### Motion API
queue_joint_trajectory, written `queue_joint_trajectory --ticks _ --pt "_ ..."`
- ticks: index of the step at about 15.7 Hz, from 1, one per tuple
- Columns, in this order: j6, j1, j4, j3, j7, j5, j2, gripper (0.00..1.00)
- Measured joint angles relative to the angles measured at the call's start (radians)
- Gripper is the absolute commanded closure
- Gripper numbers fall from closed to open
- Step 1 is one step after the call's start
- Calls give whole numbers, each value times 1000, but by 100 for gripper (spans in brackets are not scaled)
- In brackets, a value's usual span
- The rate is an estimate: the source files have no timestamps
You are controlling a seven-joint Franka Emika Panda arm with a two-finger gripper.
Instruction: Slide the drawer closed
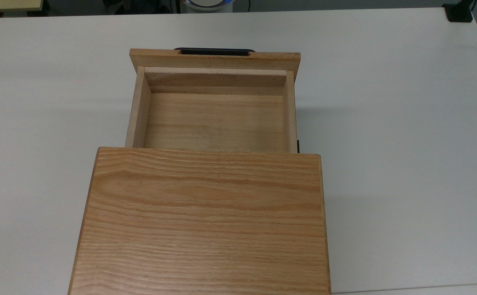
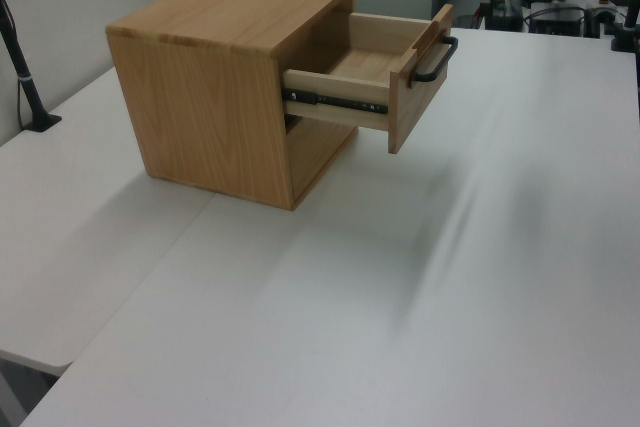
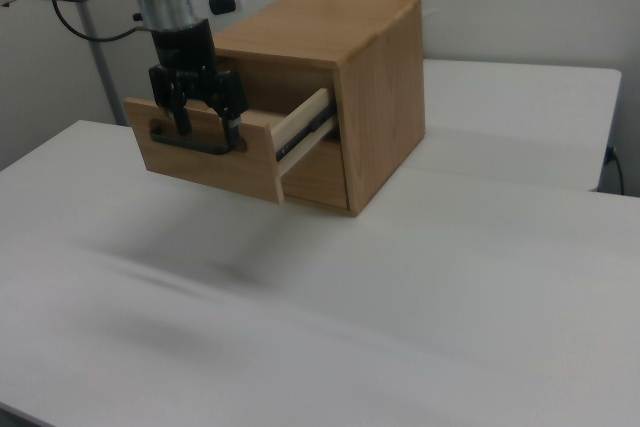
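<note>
The drawer [image 1: 213, 119] stands pulled far out of the oak cabinet [image 1: 205, 221], with nothing inside it. Its wide front panel carries a long black bar handle [image 1: 213, 51]. In the left view the drawer [image 2: 370, 72] juts toward the left view's right on a black slide rail, handle [image 2: 437, 59] outermost. In the right view the drawer's front panel [image 3: 215, 162] faces the right view's left. My gripper [image 3: 208, 135] hangs well out in front of that panel and higher up, open, fingers only lining up with the handle [image 3: 190, 147] in that view. It does not touch the handle.
The cabinet [image 3: 370, 97] sits on a white table [image 1: 406, 123] with wide bare surface on all sides. A black post base [image 1: 459, 12] stands at the top view's far right corner, and a black stand [image 2: 25, 77] at the left view's left edge.
</note>
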Motion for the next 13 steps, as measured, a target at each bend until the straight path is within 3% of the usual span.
queue_joint_trajectory --ticks 3,4,5,8,10,13 --pt "0 0 0 1 -2 0 0 2" --pt "0 0 0 2 -2 0 1 8" --pt "0 0 0 3 -3 0 1 17" --pt "0 1 -1 14 -7 0 4 59" --pt "0 3 -3 18 -26 0 6 80" --pt "0 6 -10 20 -60 2 8 99"
